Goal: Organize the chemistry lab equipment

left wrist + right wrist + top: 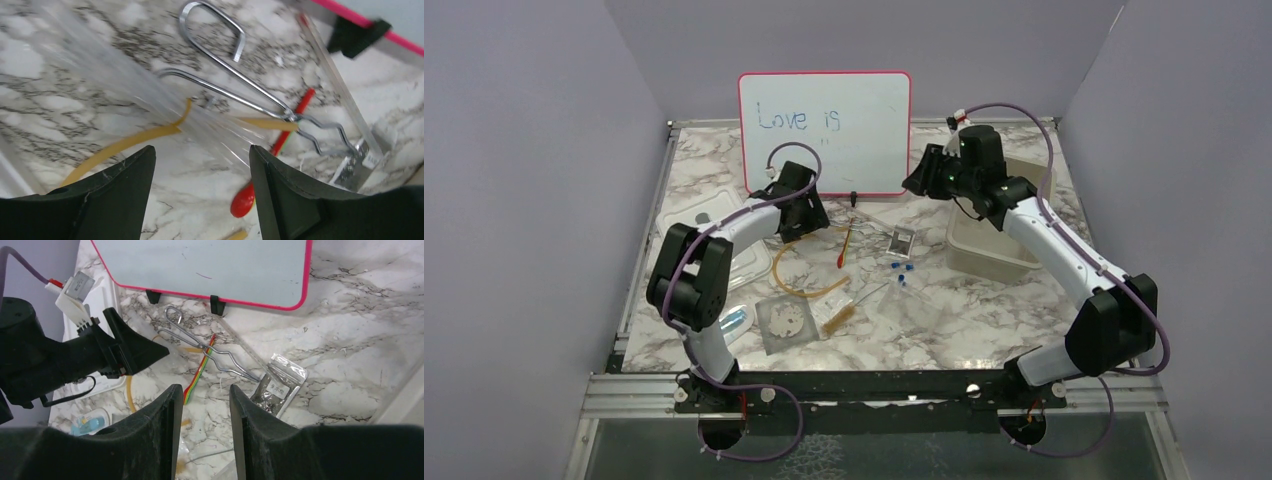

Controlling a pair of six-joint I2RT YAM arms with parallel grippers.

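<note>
Currently: left end effector (pixel 200 150) open, empty, low over amber tubing loop (pixel 120 142) and coloured spoons (pixel 243 200) on worktop (pixel 50 100); right end effector (pixel 205 390) open, empty, raised beside red-framed whiteboard (pixel 824 120).

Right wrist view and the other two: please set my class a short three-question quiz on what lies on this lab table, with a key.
1. True or false: the metal tongs lie flat on the table in front of the whiteboard.
2. In the right wrist view, what lies right beside the wavy tips of the tongs?
A. a clear packet with dark contents
B. a glass beaker
C. a rubber stopper
3. Fill the gap: the tubing loop on the table near the left gripper is ___ in colour.

Key: 1 true; 2 A; 3 amber.
</note>
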